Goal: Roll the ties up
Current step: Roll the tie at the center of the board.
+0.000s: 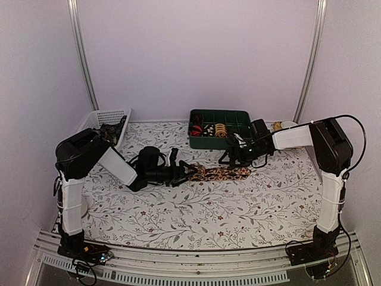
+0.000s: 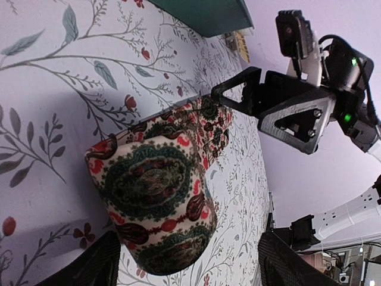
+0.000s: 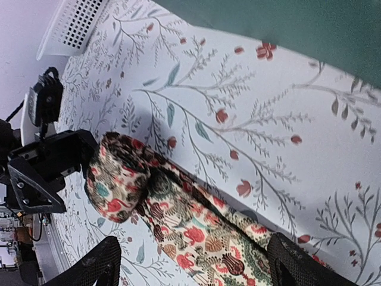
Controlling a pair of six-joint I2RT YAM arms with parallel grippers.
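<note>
While the left tool [image 2: 187, 250] and right tool [image 3: 193, 250] gape wide, each straddles the tie [image 1: 223, 173] ungripped.

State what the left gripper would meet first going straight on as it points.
Probably the tie, folded over just ahead of the left gripper; the right gripper lies beyond.

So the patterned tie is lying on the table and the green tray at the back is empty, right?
Not quite: the green tray is not empty. The top view shows rolled ties in several of its compartments. The patterned tie does lie on the table.
</note>
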